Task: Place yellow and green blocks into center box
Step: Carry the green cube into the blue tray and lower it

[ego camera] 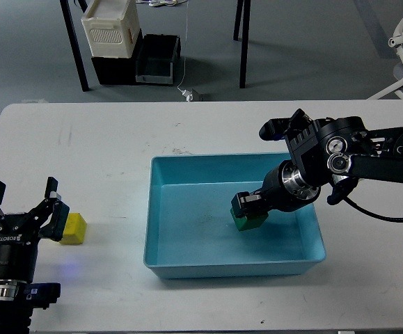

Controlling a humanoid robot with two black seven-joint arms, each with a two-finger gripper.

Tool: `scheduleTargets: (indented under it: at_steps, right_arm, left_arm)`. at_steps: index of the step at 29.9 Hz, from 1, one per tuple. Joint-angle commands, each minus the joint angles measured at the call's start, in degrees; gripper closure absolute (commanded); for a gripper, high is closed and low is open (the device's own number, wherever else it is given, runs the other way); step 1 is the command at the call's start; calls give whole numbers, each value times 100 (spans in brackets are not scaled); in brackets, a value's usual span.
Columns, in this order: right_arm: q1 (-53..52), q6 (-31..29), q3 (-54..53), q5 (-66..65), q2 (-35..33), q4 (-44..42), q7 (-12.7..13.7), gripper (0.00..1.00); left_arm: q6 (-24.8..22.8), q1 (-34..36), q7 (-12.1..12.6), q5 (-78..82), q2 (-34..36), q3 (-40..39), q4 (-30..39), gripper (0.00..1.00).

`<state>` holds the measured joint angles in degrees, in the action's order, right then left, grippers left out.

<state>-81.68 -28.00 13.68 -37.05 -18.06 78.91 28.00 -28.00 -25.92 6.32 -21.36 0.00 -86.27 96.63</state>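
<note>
1. The right gripper [248,211] reaches into the light blue tray [161,209] from the right, its dark fingers closed around the green block [250,221], which sits low over the tray floor at about mid-length.

2. Whether the green cube already rests on the floor or hangs just above it is hard to judge from this angle; the block looks slightly tilted in the grip.

3. The step in hand appears to be the release: it is best done by lowering until the cube meets the floor, then parting the fingers only enough to let go, so the cube does not tumble or skid toward the sloped walls.

4. A straight lift out afterwards would keep the fingers from dragging the cube or catching the tray's right rim.

5. On the white table [104,139], the yellow block [74,229] lies outside the tray, well to its left, not yet moved.

6. The left gripper [24,207] stands just beside the yellow cube with its fingers spread apart and nothing between them; the cube lies to the right of the nearer fingertip.

7. That hand will likely need to shift right and centre over the cube before closing, so that both pads meet flat faces rather than a corner.

8. About half the job seems done.
</note>
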Motion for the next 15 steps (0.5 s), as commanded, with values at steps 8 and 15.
scheduleTargets:
  at_steps: [8, 15]
  right_arm:
    - [152, 0, 100, -171, 206, -227, 0, 99]
    - [135, 0, 100, -162, 382, -297, 0, 98]
  left_arm:
    - [0, 0, 0, 0, 0, 49, -4, 0]
    - [0, 0, 0, 0, 0, 93, -4, 0]
